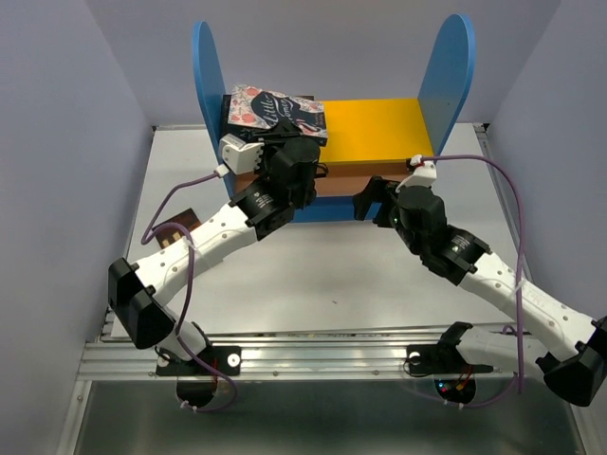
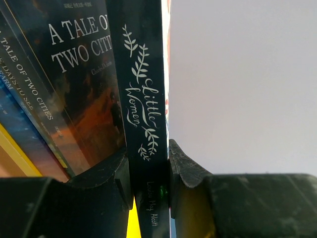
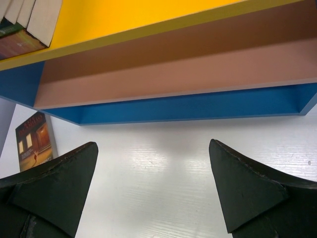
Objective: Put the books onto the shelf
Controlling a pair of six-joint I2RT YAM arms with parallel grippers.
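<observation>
One dark Little Women paperback [image 2: 143, 99] sits clamped in the left pincer [image 2: 148, 166] at the yellow top board [image 1: 379, 118] of the small blue-sided wooden shelf [image 1: 453, 76]; the right pincer [image 3: 152, 146] gapes wide over the white table [image 1: 313, 275].

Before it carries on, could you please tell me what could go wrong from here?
1. The left tool grips the dark Little Women paperback only at its spine, and the yellow top board is bare to its right, so it may topple when released.
2. The dark Tale of Two Cities paperback is close beside it; a sideways nudge could upset that row.
</observation>
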